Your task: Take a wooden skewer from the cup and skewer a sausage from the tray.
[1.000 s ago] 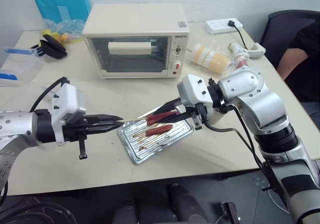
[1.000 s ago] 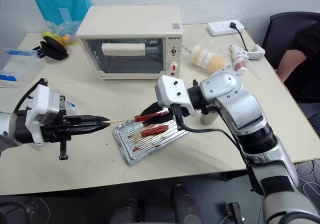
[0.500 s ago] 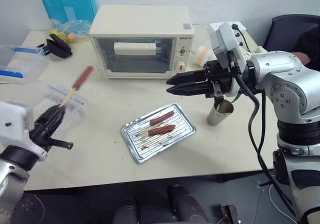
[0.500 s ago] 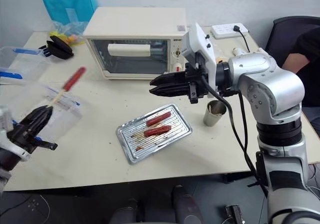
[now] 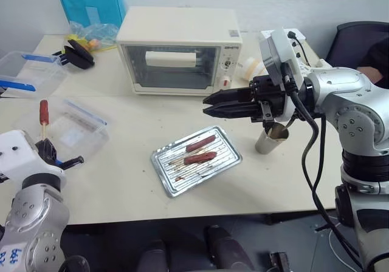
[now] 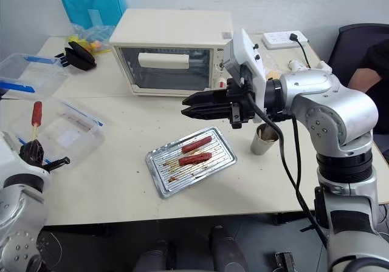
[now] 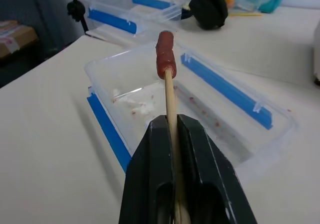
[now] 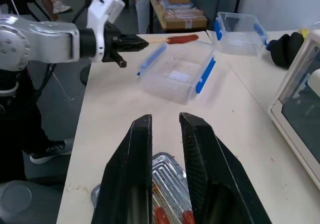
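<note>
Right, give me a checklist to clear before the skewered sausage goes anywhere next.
1. Left gripper shut on thin wooden skewer: ok.
2. Red sausage seated on skewer tip: ok.
3. Clear plastic box with blue edges open under the sausage: ok.
4. Right gripper open, holding nothing: ok.
5. Shiny silver metal tray holds two sausages: ok.
6. Skewers left in grey metal cup: cannot tell.

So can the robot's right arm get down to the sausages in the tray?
Probably yes. The right gripper hangs open and empty above the tray, nothing lies between them, and both sausages sit uncovered.
</note>
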Robot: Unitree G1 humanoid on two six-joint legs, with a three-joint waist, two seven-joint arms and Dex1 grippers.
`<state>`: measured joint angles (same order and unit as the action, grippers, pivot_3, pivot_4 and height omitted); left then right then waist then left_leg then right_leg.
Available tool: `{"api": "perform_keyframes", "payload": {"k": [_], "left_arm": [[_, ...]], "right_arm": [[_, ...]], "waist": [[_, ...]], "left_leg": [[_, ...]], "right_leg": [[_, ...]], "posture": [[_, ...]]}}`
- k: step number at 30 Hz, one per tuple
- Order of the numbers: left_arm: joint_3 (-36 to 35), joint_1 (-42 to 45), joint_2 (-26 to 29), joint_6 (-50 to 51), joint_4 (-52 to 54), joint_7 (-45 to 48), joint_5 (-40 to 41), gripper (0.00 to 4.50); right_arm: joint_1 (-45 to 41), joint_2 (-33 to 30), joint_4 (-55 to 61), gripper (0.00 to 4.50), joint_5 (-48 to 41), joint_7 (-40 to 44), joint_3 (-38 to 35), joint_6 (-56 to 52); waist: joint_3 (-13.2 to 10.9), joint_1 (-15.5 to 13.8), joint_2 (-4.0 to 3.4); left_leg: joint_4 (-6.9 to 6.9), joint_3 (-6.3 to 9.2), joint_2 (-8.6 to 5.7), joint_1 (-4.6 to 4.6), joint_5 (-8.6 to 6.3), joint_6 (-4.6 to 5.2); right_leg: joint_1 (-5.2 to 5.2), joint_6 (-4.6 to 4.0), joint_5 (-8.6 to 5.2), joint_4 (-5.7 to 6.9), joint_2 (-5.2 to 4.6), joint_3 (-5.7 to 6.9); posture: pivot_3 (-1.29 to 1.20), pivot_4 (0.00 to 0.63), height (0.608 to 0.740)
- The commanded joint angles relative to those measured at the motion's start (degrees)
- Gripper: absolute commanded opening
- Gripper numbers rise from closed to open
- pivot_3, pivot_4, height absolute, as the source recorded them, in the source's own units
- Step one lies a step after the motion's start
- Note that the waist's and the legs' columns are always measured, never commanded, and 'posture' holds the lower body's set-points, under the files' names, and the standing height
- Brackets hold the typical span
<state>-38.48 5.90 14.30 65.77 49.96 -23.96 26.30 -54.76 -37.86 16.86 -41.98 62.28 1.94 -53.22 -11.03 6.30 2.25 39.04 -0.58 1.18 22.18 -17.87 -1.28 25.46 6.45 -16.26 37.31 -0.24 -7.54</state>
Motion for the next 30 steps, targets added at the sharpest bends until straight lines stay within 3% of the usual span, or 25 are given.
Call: {"api": "perform_keyframes", "payload": {"k": [1, 7, 12, 17, 20, 24, 28, 30], "left_arm": [[-0.44, 1.43, 1.89, -1.35, -3.64, 1.33, -3.05, 0.00], [-1.86, 3.47, 4.29, -3.90, -6.42, 5.80, -3.07, 1.52], [-7.03, 3.17, 7.95, -4.45, -5.98, 10.41, -1.68, 2.84], [-17.04, 0.98, 13.71, -2.57, -4.17, 19.50, 4.49, 4.20], [-33.51, -9.92, 23.04, 0.04, -7.04, 39.11, 16.99, 4.20], [-45.47, -36.55, 24.90, -10.70, -14.07, 68.47, 19.64, 4.25], [-46.35, -45.11, 25.11, -18.54, -21.30, 76.64, 18.11, 4.25], [-45.45, -46.79, 25.63, -22.70, -23.88, 78.80, 16.55, 4.25]], "right_arm": [[-0.66, -1.07, 2.51, 0.87, -1.80, -1.01, -2.15, -0.26], [-0.52, -1.51, 2.46, 0.84, -2.69, -2.34, -2.44, -0.58], [0.19, -2.62, 1.22, 0.84, -1.99, -2.48, -2.25, 0.46], [1.94, -5.27, 0.02, 0.84, -1.00, -1.21, -2.44, 1.91], [3.96, -9.65, -1.11, 0.84, -0.34, 1.64, -3.47, 2.67], [5.76, -16.23, -4.83, 1.77, -2.93, 7.22, -6.61, 1.18], [7.13, -21.33, -8.17, 3.04, -2.60, 12.71, -8.71, 3.00], [8.02, -23.31, -9.71, 3.74, -1.48, 15.41, -9.46, 5.68]], "waist": [[0.00, -0.04, 0.00], [0.00, -0.28, 0.01], [0.00, -0.28, 0.01], [0.00, -0.36, 0.01], [-0.08, 0.07, 0.23], [-0.15, 0.01, -0.06], [-0.18, -1.02, -0.10], [-0.19, -1.50, -0.10]], "left_leg": [[0.00, 0.02, 0.00, 0.01, 0.00, 0.00], [0.00, 0.06, -0.02, 0.04, 0.00, 0.00], [-0.08, 0.06, 0.12, 0.05, 0.00, 0.00], [-0.09, 0.05, 0.38, 0.07, -0.03, -0.06], [-0.12, 0.01, 0.47, 0.10, -0.07, -0.12], [-0.36, -0.18, 0.59, -0.10, -0.26, -0.28], [-0.77, -0.16, 0.53, -0.16, -0.20, -0.19], [-0.77, -0.20, 0.55, -0.17, -0.19, -0.18]], "right_leg": [[0.00, 0.00, 0.00, -0.01, -0.02, 0.02], [0.00, 0.00, 0.00, -0.06, -0.13, 0.07], [0.00, 0.00, 0.00, -0.17, -0.25, 0.08], [0.00, -0.01, 0.00, -0.26, -0.24, 0.12], [0.02, -0.02, -0.01, -0.33, -0.24, 0.11], [0.04, -0.47, -0.26, -0.48, -0.61, 0.73], [0.00, -1.49, -0.82, -0.79, -0.68, 1.08], [-0.01, -1.55, -0.85, -0.81, -0.48, 1.08]], "posture": [[0.00, 0.150, 0.740], [0.00, 0.150, 0.740], [0.00, 0.150, 0.740], [0.00, 0.150, 0.740], [0.00, 0.150, 0.740], [0.00, 0.150, 0.740], [0.00, 0.150, 0.740], [0.00, 0.150, 0.740]]}}
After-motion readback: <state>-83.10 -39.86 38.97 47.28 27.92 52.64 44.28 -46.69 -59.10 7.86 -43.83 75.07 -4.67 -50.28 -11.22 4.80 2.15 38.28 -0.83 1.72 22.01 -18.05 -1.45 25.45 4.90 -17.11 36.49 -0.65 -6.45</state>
